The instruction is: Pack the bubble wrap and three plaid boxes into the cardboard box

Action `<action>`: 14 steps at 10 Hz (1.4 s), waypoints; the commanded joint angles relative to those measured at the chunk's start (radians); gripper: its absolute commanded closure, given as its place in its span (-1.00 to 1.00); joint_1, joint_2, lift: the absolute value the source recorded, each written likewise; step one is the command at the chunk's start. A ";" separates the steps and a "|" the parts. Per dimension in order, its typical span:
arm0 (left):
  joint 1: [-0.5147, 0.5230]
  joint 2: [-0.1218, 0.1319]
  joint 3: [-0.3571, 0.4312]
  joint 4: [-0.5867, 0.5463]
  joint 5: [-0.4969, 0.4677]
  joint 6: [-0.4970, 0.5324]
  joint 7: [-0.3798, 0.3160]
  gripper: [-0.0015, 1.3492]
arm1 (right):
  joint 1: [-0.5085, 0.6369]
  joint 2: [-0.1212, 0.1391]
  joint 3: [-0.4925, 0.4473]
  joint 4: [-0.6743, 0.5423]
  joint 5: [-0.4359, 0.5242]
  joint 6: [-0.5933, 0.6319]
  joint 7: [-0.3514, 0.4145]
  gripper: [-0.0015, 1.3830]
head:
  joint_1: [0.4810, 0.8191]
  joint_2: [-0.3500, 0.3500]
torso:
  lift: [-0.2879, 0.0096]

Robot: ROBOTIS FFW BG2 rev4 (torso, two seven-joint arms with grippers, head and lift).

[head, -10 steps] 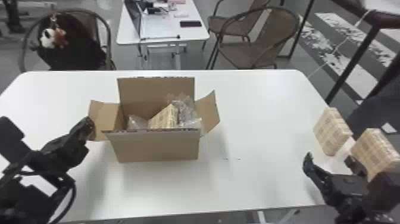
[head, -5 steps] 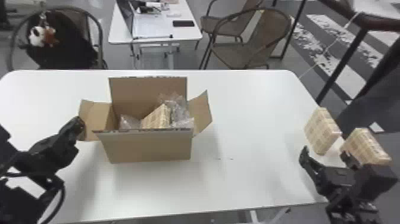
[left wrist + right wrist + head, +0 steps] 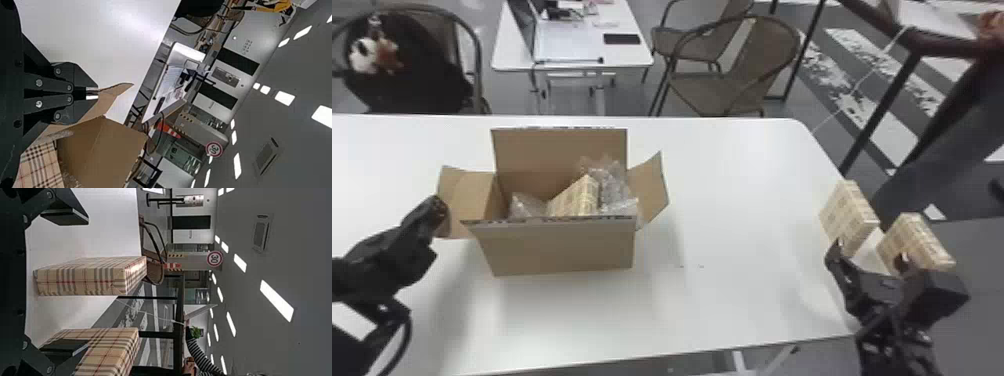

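In the head view my left gripper (image 3: 438,204) is beside the left flap of the cardboard box (image 3: 562,250); in the left wrist view the left gripper (image 3: 92,93) is shut near a flap's edge. One plaid box (image 3: 577,197) leans inside the carton, with bubble wrap (image 3: 614,182) on both sides of it. At the table's right end stand two more plaid boxes, a nearer-centre one (image 3: 847,215) and an outer one (image 3: 914,242). My right gripper (image 3: 868,251) is open in front of them. In the right wrist view that gripper (image 3: 88,282) has the nearer-centre box (image 3: 82,280) between its spread fingers.
The carton's flaps stand spread on the white table (image 3: 742,200). Its right edge runs close to the two plaid boxes. Past the far edge are chairs (image 3: 732,75) and a smaller table (image 3: 582,47); a dark rail (image 3: 877,120) rises behind the right corner.
The head view has turned toward the right. My right gripper has moved right and forward, its fingers now overlapping the near parts of the two plaid boxes in the head view. The left arm has kept still.
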 commanded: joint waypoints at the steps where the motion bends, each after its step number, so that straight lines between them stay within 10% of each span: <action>1: -0.001 -0.003 -0.001 0.000 -0.002 0.000 -0.001 0.80 | -0.033 -0.009 0.018 0.026 0.000 -0.002 0.001 -0.72 | 0.27 -0.41 | -0.24; 10: 0.002 -0.003 -0.003 0.002 -0.004 -0.008 -0.004 0.80 | -0.169 -0.046 0.044 0.181 -0.018 -0.002 0.019 -0.61 | 0.27 -0.39 | -0.24; 14: 0.000 -0.003 -0.003 0.005 -0.007 -0.012 -0.004 0.80 | -0.171 -0.043 0.044 0.158 -0.004 0.008 0.014 0.59 | 0.27 -0.40 | -0.24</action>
